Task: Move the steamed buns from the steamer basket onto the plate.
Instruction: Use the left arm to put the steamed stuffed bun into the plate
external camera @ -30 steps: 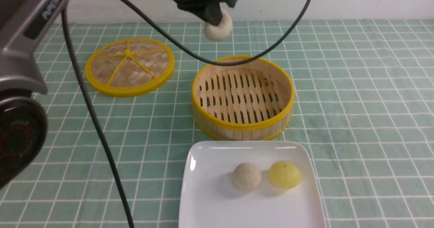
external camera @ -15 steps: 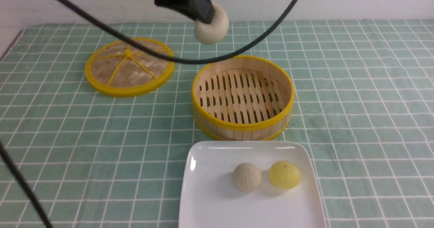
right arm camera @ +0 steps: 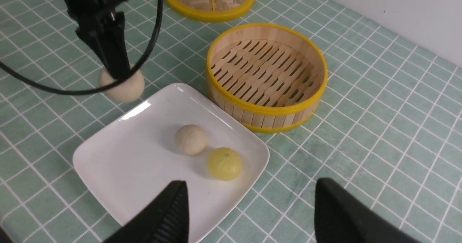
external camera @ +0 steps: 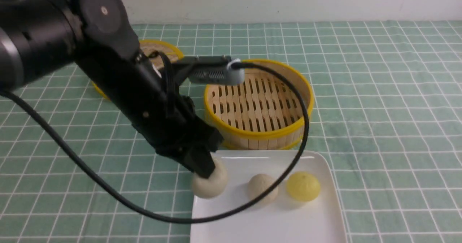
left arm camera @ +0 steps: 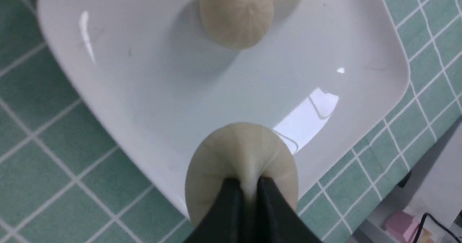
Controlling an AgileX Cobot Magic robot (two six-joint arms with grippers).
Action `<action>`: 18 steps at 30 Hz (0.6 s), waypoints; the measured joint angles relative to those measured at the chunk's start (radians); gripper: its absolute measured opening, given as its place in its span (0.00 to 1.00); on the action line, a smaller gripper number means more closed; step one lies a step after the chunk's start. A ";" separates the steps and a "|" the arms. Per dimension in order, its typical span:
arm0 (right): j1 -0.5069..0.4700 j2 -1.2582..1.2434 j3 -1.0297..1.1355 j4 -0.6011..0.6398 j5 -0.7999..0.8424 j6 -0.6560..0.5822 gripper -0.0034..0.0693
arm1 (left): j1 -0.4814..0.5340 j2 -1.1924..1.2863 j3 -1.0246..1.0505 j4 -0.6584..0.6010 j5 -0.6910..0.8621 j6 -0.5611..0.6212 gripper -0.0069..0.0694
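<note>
1. Now our left gripper (external camera: 204,170) pinches one beige bun (external camera: 211,186) by its top, over the plate's (external camera: 317,217) left edge.
2. A second beige bun (external camera: 262,188) and the yellow bun (external camera: 303,186) lie on it.
3. Our right gripper (right arm camera: 249,207) gapes wide, holding nothing.

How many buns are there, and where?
3. The left gripper pinches one pale bun at the plate's edge; a second pale bun and a yellow bun rest on the plate.
</note>
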 joint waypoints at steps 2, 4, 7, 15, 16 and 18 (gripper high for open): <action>0.000 0.000 0.000 0.000 0.000 0.003 0.69 | 0.000 0.023 0.015 -0.010 -0.025 0.035 0.14; 0.000 0.000 0.000 0.000 0.000 0.005 0.69 | 0.000 0.070 0.027 -0.021 -0.053 0.088 0.14; 0.000 0.000 0.000 0.000 0.004 0.007 0.69 | 0.000 0.117 0.028 -0.027 -0.085 0.112 0.14; 0.000 0.000 0.000 0.000 0.005 0.007 0.69 | 0.000 0.190 0.028 -0.044 -0.192 0.164 0.14; 0.000 0.000 0.000 0.000 0.006 0.008 0.69 | 0.000 0.196 0.028 -0.048 -0.203 0.167 0.14; 0.000 0.000 0.000 0.000 0.006 0.008 0.69 | 0.000 0.208 0.028 -0.053 -0.215 0.167 0.14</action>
